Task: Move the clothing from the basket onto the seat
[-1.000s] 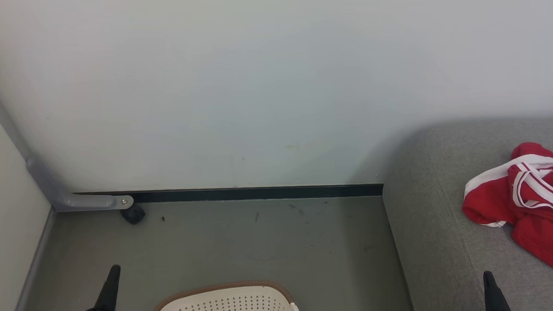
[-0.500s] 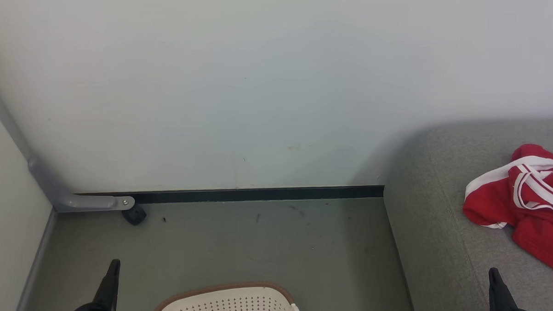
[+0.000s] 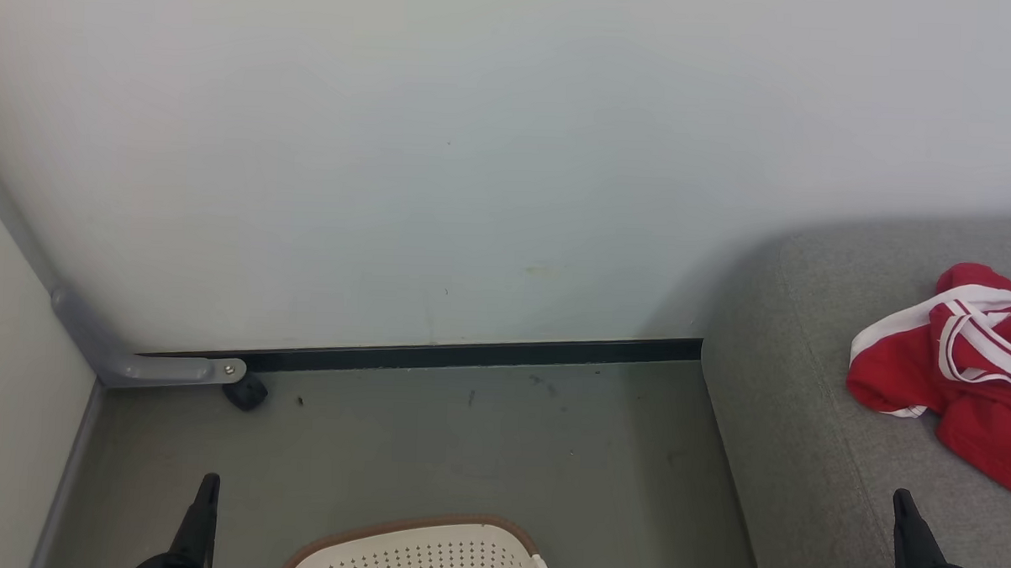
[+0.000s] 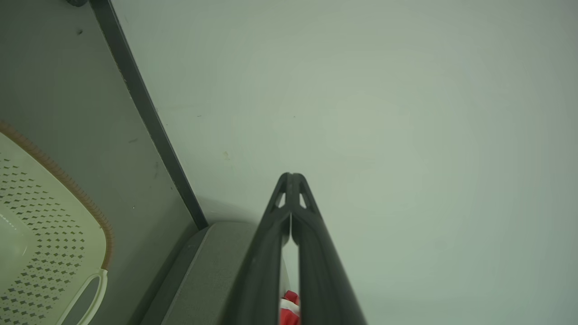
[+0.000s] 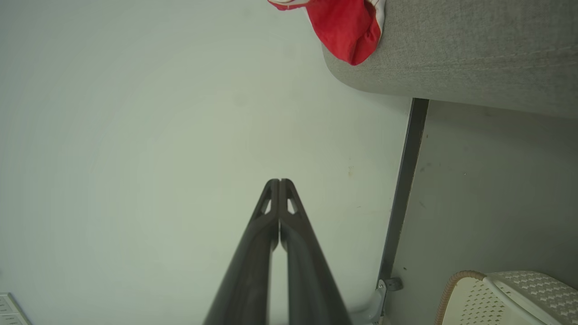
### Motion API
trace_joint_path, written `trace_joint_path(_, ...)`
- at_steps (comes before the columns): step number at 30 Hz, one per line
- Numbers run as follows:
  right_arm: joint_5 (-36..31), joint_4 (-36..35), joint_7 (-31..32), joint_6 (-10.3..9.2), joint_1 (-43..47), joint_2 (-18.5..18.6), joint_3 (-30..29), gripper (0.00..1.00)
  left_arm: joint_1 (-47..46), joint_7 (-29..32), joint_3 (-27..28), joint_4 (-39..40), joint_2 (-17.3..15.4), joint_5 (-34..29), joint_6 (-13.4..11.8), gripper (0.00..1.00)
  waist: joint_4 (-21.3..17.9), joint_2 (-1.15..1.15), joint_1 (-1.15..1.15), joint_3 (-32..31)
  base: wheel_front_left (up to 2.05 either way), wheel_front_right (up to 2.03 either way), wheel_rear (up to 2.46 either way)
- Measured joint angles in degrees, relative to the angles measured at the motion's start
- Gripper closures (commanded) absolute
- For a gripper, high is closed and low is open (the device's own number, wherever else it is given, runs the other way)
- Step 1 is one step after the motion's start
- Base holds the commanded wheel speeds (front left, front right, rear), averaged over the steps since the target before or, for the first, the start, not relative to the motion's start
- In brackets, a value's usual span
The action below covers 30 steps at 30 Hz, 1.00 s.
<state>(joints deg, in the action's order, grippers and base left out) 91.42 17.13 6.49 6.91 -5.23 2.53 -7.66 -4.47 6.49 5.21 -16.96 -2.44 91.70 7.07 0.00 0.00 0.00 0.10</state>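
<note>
Red clothing [image 3: 961, 367] with white trim lies crumpled on the grey seat [image 3: 794, 445] at the right; a red corner of the clothing [image 5: 347, 29] also shows on the seat [image 5: 451, 49] in the right wrist view. The cream perforated basket [image 3: 416, 554] with its brown rim stands on the floor at the bottom centre, its inside partly hidden. My left gripper [image 3: 207, 485] is shut and empty, left of the basket. My right gripper [image 3: 902, 500] is shut and empty over the seat's front. Both point at the wall, the left gripper [image 4: 291, 176] and the right gripper [image 5: 278, 182] with tips together.
A pale wall [image 3: 442, 164] with a dark skirting strip [image 3: 469, 352] stands close ahead. A grey bracket with a black caster [image 3: 245, 390] sits in the left corner. Grey floor [image 3: 466, 451] lies between wall, basket and seat.
My left gripper tip rose slightly in the head view and my right gripper shifted a little to the right; the whole picture drifted down a touch. Nothing else moved.
</note>
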Motion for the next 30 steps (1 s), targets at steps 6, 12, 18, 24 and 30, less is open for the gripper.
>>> trace_joint_path(6,0.0,0.0,0.0,0.0,0.0,0.0,0.0,1.0,0.0,0.0,0.0,0.0,0.0,0.0,0.0,1.0,0.0,0.0,-0.01,0.0,0.0,0.0,0.0)
trace_joint_path(12,0.0,0.0,0.0,0.0,0.0,0.0,0.0,1.0,0.0,0.0,0.0,0.0,0.0,0.0,0.0,1.0,0.0,0.0,-0.01,0.0,0.0,0.0,0.0)
trace_joint_path(18,0.0,0.0,0.0,0.0,0.0,0.0,0.0,1.0,0.0,0.0,0.0,0.0,0.0,0.0,0.0,1.0,0.0,0.0,-0.01,0.0,0.0,0.0,0.0)
trace_joint_path(24,0.0,0.0,0.0,0.0,0.0,0.0,0.0,1.0,0.0,0.0,0.0,0.0,0.0,0.0,0.0,1.0,0.0,0.0,-0.01,0.0,0.0,0.0,0.0)
trace_joint_path(30,0.0,0.0,0.0,0.0,0.0,0.0,0.0,1.0,0.0,0.0,0.0,0.0,0.0,0.0,0.0,1.0,0.0,0.0,-0.01,0.0,0.0,0.0,0.0)
